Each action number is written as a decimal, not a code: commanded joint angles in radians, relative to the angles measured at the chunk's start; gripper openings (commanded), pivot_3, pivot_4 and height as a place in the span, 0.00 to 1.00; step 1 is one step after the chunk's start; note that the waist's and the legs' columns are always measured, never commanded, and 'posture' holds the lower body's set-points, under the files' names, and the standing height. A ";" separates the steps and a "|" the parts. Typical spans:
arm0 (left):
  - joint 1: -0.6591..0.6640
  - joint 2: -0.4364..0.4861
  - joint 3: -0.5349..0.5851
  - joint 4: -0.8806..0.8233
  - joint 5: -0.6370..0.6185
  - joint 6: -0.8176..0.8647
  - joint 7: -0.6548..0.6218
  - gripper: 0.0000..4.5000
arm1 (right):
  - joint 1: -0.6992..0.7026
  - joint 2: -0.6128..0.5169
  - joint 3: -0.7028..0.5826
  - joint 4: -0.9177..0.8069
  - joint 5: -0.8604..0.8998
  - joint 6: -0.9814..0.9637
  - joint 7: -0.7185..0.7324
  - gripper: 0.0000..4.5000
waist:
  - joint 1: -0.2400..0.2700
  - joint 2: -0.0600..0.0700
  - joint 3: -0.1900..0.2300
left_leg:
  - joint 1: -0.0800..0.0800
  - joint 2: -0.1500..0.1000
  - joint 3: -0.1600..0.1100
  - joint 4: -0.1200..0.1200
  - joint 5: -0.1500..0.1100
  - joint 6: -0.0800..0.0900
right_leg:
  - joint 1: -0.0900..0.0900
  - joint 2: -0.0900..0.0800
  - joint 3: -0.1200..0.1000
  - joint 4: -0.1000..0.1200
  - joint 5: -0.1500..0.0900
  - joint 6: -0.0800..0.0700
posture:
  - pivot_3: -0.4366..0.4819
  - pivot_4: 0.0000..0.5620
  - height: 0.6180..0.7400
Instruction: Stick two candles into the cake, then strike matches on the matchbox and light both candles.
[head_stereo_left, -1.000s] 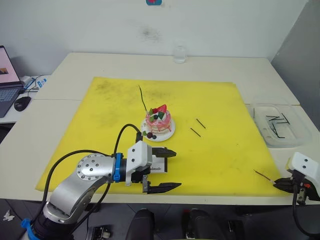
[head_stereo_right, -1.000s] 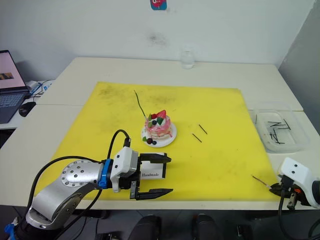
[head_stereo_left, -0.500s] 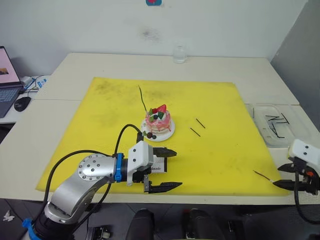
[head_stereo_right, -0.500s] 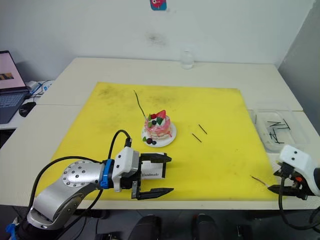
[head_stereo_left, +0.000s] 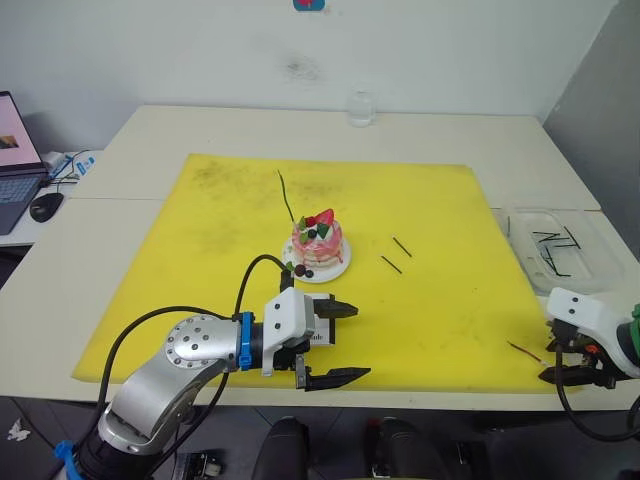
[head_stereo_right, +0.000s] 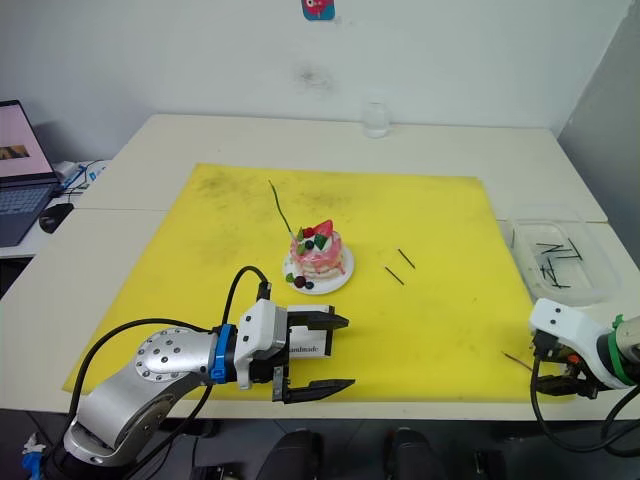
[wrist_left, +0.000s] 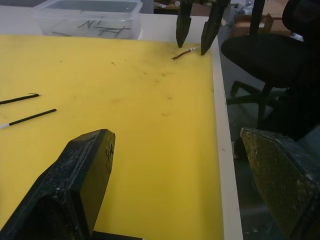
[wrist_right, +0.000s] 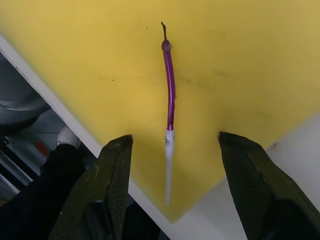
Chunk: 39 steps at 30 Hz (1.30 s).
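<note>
In the right wrist view a thin, slightly wavy purple-red candle (wrist_right: 170, 100) with a pale tapered end lay flat on the yellow mat (wrist_right: 240, 60), its pale tip reaching the mat's corner, midway in the gap of the right gripper (wrist_right: 172, 150). The two black fingers (wrist_right: 112, 185) stood wide apart on either side of the pale end and touched nothing. In the left eye view that candle (head_stereo_left: 523, 350) was a short dark streak at the lower right of the frame, just beside the white-cased right gripper (head_stereo_left: 575, 370), whose arm came in from the right edge with the fingers pointing back toward the mat's corner.

The left gripper (head_stereo_left: 338, 343), at lower centre, held its fingers wide open above a flat white matchbox (head_stereo_left: 318, 336) with black script; the box was mostly hidden behind the gripper's white housing, so contact could not be made out. The silver left arm bent in from the lower left, forearm level, fingers pointing right.

The small round pink cake (head_stereo_left: 318, 240) on its white plate sat at mid-frame, with a thin greenish candle (head_stereo_left: 286, 197) rising behind it toward the upper left; whether it stood in the cake was hard to tell. Two short dark matches (head_stereo_left: 396, 254) lay right of the plate. More dark sticks lay in a clear plastic tray (head_stereo_left: 590, 270) at the right edge.
</note>
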 joint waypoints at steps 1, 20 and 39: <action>0.002 -0.005 -0.001 -0.037 0.004 -0.015 0.007 1.00 | -0.034 0.006 0.028 -0.003 -0.002 -0.001 -0.007 0.63 | 0.000 0.000 0.000 | 0.000 0.000 0.000 0.000 0.000 0.000 | 0.000 0.000 0.000 0.000 0.000 0.000 | 0.48 0.27 1.00; 0.027 0.015 0.087 -0.012 -0.002 -0.024 0.018 1.00 | -0.260 0.010 -0.017 -0.009 0.158 0.062 0.089 0.01 | -0.017 0.002 0.001 | 0.001 0.001 0.001 0.000 0.000 0.000 | 0.000 0.001 0.000 0.001 0.001 -0.001 | 0.48 0.27 1.00; 0.067 -0.077 0.429 0.030 -0.093 0.055 0.286 1.00 | -0.676 1.219 0.134 0.293 0.007 -0.656 -0.526 0.01 | -0.016 0.000 0.001 | -0.001 0.002 0.001 0.000 0.000 0.000 | -0.002 0.001 0.005 0.000 0.003 -0.003 | 0.48 0.27 1.00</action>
